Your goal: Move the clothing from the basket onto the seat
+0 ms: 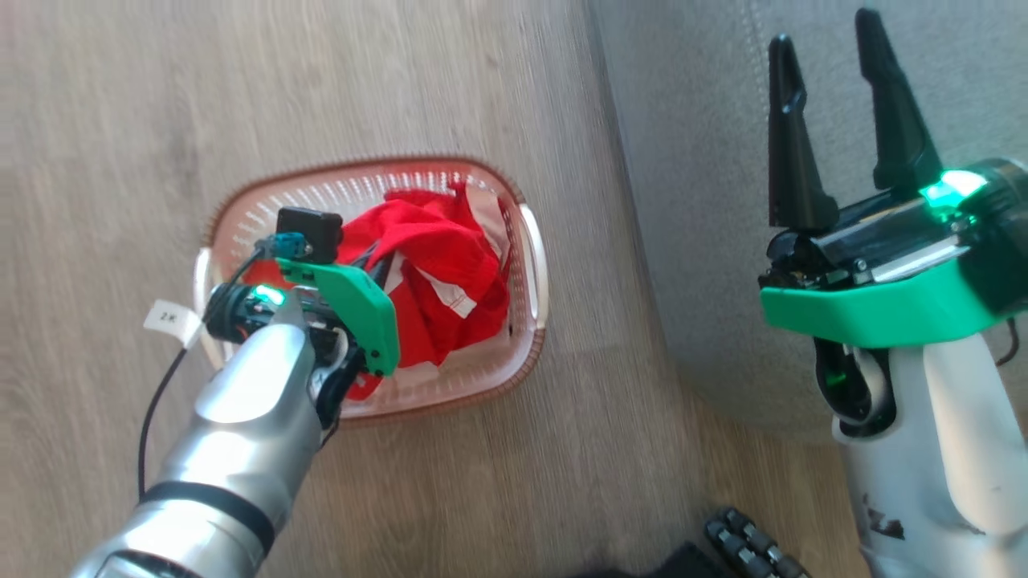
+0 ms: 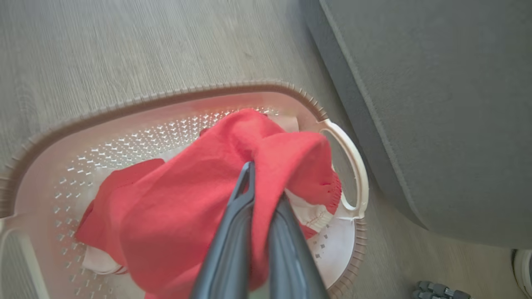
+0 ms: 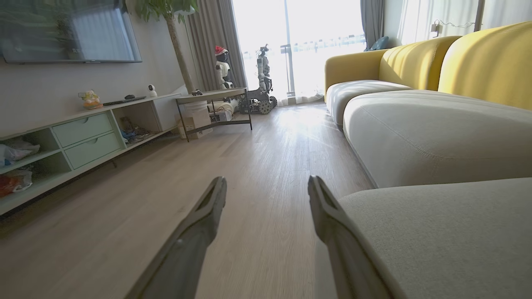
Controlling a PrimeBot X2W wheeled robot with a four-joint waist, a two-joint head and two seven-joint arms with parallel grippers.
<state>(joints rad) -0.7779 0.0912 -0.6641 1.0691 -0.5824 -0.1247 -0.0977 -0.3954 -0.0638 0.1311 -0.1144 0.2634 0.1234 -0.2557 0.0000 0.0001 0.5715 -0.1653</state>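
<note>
**1. Layout.** The small rectangular cream-white perforated plastic basket [image 1: 532,353], with a brown braided-look rim and white side handles, stands on the pale wood-grain floor [image 1: 241,80]. The large grey fabric-upholstered seat [image 1: 707,160] lies near the basket, on the side of one handle. A strip of floor separates the two.

**2. Contents.** The basket holds the soft bright red clothing [image 1: 434,241]. It is bunched in a heap and crowded toward the handle nearest the seat. White trim shows under the red folds. The perforated wall of the basket farthest from the seat is bare. None of the clothing lies on the visible part of the seat.

**3. Left end effector.** The left end effector [image 2: 266,187] reaches down into the basket from the side away from the seat. Its two dark fingers pinch a raised fold at the top of the heap. The fabric drapes over one finger and hides its tip. A grip this high probably lets a lift clear the basket walls. Whether one garment or several will follow cannot be told.

**4. Right end effector.** The right end effector [image 1: 826,32] hangs over the edge of the seat, well apart from the basket. Its fingers are spread and hold nothing. It is moving over the seat.
</note>
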